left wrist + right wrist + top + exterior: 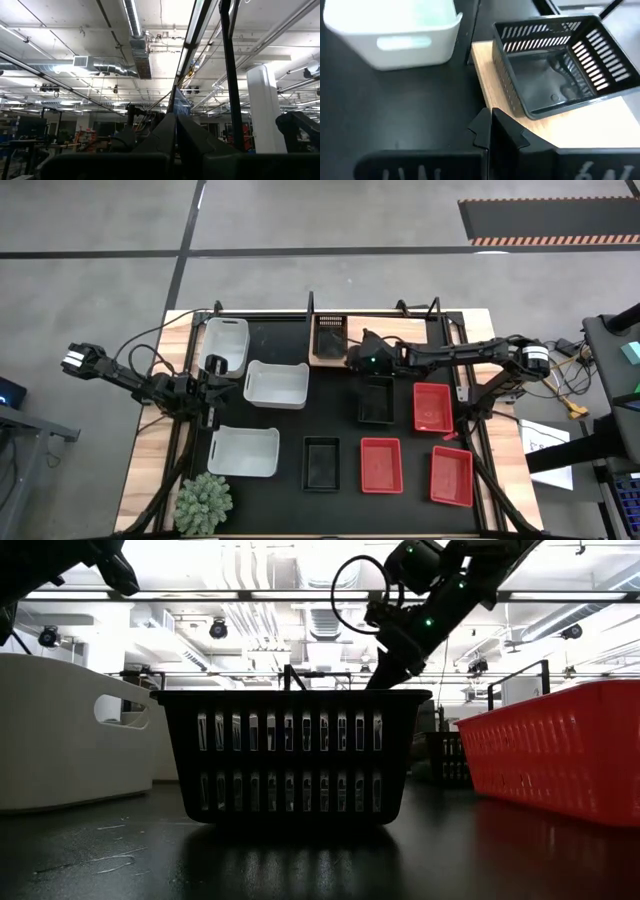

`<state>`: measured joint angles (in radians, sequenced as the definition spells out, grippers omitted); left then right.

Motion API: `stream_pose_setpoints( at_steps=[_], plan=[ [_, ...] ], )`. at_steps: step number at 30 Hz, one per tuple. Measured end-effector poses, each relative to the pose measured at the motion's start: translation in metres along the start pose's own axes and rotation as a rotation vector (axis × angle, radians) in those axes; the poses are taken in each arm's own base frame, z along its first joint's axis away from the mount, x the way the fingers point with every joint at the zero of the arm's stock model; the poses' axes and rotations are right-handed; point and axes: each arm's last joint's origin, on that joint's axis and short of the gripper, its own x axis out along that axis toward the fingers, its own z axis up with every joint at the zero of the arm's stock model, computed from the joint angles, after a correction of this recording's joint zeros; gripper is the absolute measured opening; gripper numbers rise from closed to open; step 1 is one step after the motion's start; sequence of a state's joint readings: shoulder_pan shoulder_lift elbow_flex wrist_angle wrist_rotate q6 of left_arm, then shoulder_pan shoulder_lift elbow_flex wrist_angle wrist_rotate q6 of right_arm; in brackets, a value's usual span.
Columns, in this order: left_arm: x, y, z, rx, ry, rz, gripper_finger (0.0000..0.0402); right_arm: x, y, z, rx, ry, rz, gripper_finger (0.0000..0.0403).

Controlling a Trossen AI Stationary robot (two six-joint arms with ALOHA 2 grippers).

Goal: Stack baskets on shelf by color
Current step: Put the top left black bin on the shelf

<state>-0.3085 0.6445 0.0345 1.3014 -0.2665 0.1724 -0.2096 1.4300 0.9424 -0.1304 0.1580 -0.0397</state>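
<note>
A: What are the baskets made of?

B: Plastic. Three translucent white bins with smooth walls sit left of centre in the high view: one (226,343) upper left, one (277,384) just right of it, one (243,451) lower down. The black and red ones are shallow and slotted.

A: Where are the black ones?

B: One black basket (331,337) rests on the light-brown wooden shelf (400,332) at top centre, framed by thin black rods. Another (376,400) lies mid-frame on the black mat (290,430), a third (321,464) lower centre.

A: The red ones?

B: Right side: one (432,406) mid-right, two along the bottom (381,465) and (451,476).

A: And the grippers?

B: The right gripper (490,131) sits over the shelf's edge beside the black basket, fingers pressed together, holding nothing. The left gripper (215,380) hovers between the white bins, fingers likewise closed and empty.

A: Anything else nearby?

B: A spiky green plant (204,500) at lower left.
</note>
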Motion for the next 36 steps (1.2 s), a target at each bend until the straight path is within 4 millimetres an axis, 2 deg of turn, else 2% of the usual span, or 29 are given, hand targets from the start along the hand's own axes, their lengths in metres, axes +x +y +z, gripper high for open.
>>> stream_pose_setpoints(
  at_steps=[9, 22, 36],
  plan=[
    [0.000, 0.000, 0.000, 0.000, 0.000, 0.000, 0.0000, 0.005, 0.001, -0.002, 0.035, 0.004, 0.013, 0.0009],
    [0.000, 0.000, 0.000, 0.000, 0.000, 0.000, 0.0000, 0.026, 0.009, -0.004, 0.017, -0.026, 0.172, 0.0009],
    [0.000, 0.000, 0.000, 0.000, -0.001, 0.000, 0.0000, 0.044, 0.008, 0.000, -0.032, -0.140, 0.158, 0.0009]
  ],
)
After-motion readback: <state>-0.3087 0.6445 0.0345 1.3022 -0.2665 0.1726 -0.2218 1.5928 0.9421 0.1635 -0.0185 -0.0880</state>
